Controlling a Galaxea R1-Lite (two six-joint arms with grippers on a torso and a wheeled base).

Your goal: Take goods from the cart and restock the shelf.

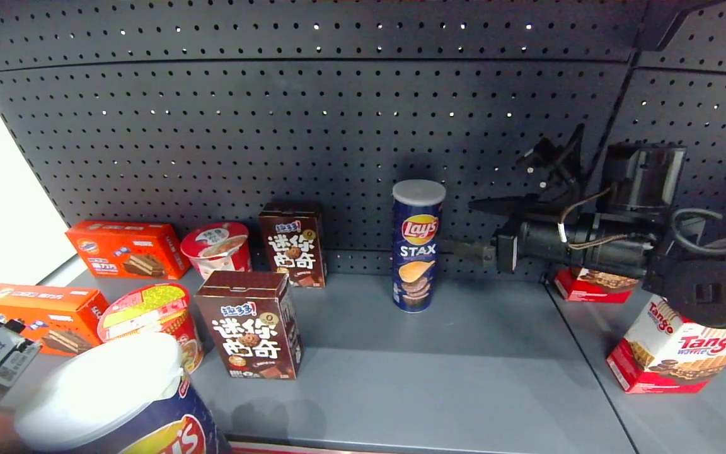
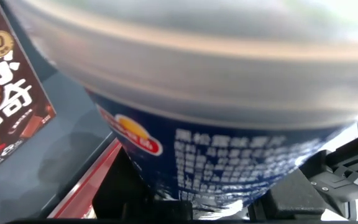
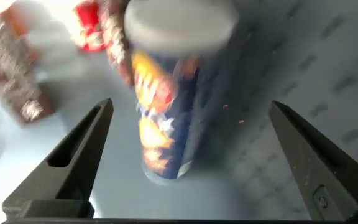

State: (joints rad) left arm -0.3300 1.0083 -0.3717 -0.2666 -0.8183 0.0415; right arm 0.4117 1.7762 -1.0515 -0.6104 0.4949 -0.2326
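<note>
Two brown boxes (image 1: 251, 323), two cups (image 1: 217, 248) and two orange boxes (image 1: 126, 248) crowd the left end of the shelf (image 1: 464, 372), and wafer boxes (image 1: 678, 353) sit at the right. Mid-shelf, near the pegboard (image 1: 312, 126), one blue can (image 1: 417, 246) with a grey lid stands upright, and the right gripper (image 3: 191, 104) is level with it on its right, fingers spread wide, not touching. The left gripper (image 2: 222, 205) is clamped on a second can (image 1: 123, 403), blue with a white lid, low at front left before the nearer cup.
</note>
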